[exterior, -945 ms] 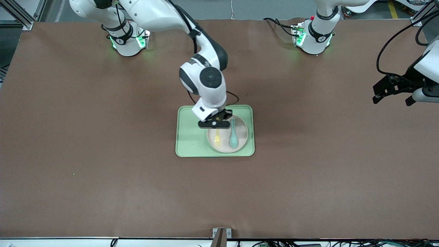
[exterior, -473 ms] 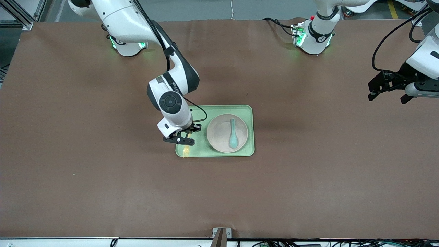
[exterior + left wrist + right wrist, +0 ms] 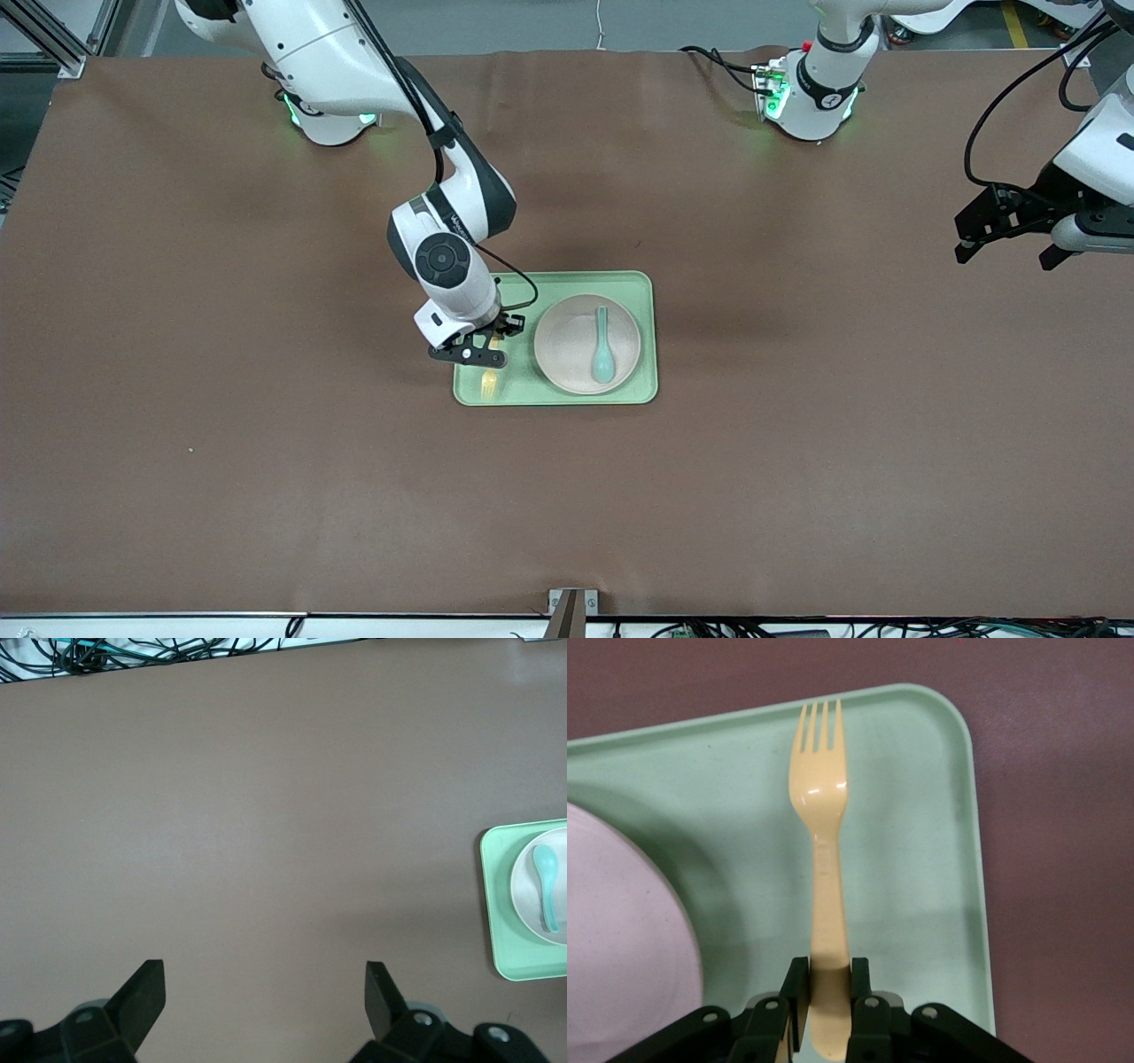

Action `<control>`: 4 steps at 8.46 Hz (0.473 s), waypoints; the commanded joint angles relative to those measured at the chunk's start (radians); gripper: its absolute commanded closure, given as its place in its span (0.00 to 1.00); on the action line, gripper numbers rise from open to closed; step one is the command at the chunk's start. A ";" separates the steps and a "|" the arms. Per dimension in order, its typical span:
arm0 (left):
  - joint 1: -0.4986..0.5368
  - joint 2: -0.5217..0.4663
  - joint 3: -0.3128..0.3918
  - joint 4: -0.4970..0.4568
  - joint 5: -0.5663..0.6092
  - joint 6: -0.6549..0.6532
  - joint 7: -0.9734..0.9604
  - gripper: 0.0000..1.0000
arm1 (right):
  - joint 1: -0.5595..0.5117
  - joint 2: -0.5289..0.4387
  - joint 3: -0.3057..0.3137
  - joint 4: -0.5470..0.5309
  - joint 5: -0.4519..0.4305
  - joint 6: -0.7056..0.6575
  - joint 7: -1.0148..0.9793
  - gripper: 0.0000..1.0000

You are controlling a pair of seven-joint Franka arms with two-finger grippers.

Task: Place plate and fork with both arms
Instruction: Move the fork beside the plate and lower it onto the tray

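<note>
Front view first: the right gripper [image 3: 472,353] is clamped on the handle of the fork [image 3: 488,383], hanging low over the green tray [image 3: 645,337] at the end toward the right arm, beside the plate [image 3: 576,354]. The right wrist view explains the hold: fingers [image 3: 799,988] pinch the very end of the handle, so the tines point away, out over bare tray floor [image 3: 921,859] near its corner, with the plate's rim [image 3: 664,904] clear to one side. Whether the tines touch the tray I cannot tell. That end-of-handle grip looks chosen so the fork can be laid flat without the fingers fouling the tray. The plate sits on the tray toward the left arm's end, and a teal spoon [image 3: 602,353] lies in it. The left gripper [image 3: 1010,235] waits with its jaws spread wide and empty, above bare table near the left arm's end, well apart from the tray, out of the working arm's way. My read: the fork is about to be set down beside the plate; a release while the fork is tilted could let it slide.
</note>
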 commanded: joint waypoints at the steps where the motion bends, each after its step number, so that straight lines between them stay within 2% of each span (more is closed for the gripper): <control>1: 0.017 0.006 -0.022 0.012 0.013 0.004 0.010 0.01 | 0.003 -0.021 0.008 -0.035 0.028 0.013 -0.017 0.87; 2: 0.017 0.011 -0.022 0.018 0.010 0.004 0.010 0.01 | 0.004 -0.009 0.008 -0.035 0.028 0.015 -0.017 0.78; 3: 0.017 0.026 -0.020 0.045 0.004 0.001 0.003 0.01 | 0.007 -0.007 0.008 -0.045 0.028 0.015 -0.020 0.56; 4: 0.017 0.029 -0.020 0.061 0.002 -0.025 0.002 0.01 | 0.013 -0.007 0.008 -0.047 0.028 0.012 -0.020 0.26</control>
